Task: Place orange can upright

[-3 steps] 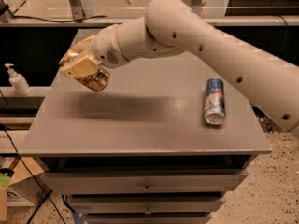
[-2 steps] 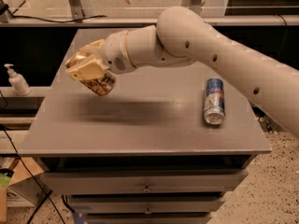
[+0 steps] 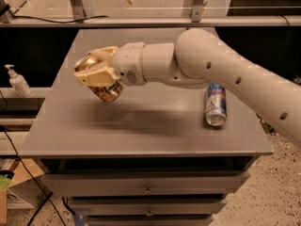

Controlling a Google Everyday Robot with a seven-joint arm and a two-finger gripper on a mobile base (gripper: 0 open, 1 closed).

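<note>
The orange can (image 3: 104, 89) is an orange-gold can with dark swirly markings. It is held tilted in the air above the left part of the grey table (image 3: 141, 121). My gripper (image 3: 96, 74) is shut on the orange can, its cream fingers (image 3: 98, 76) wrapped over the can's upper part. One silver end shows at the upper left of the can. The arm reaches in from the right across the table.
A slimmer blue-and-silver can (image 3: 215, 105) lies on its side at the table's right. A white pump bottle (image 3: 18, 81) stands on a lower shelf to the left. Drawers sit under the tabletop. A metal frame runs along the back.
The gripper with the orange can has moved a little to the right and toward the table's middle. The blue-and-silver can has not moved.
</note>
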